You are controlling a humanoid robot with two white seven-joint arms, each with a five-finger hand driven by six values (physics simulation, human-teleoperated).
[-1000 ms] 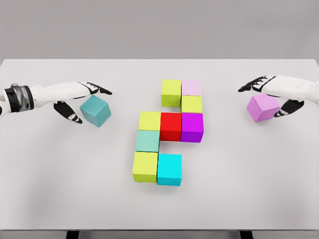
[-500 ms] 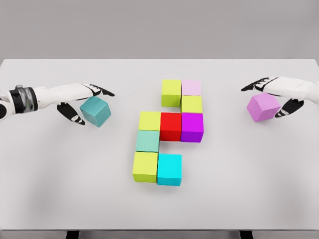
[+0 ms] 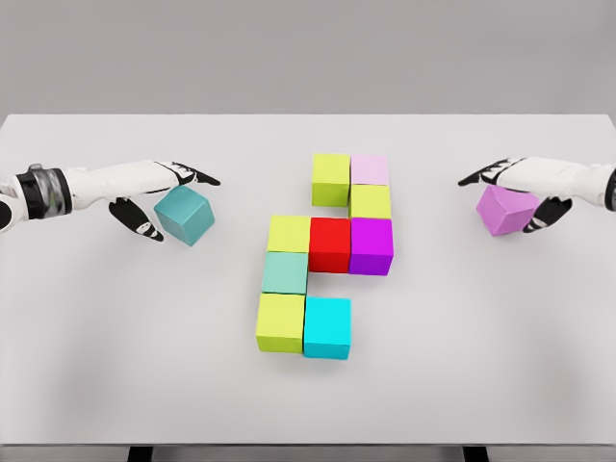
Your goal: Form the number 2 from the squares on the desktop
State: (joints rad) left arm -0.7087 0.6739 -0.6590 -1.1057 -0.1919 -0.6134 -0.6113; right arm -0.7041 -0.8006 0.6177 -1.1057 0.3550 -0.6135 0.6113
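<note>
Nine colored cubes are sitting together mid-table: yellow-green and pale pink on top, a red cube and purple cube in the middle row, a cyan cube at bottom. A teal cube is lying at far left, the left hand open around it. The right hand is open over a violet cube at far right on the white table.

Eleven cubes on one bench: nine joined in the middle, two apart, one at each of two hands.
</note>
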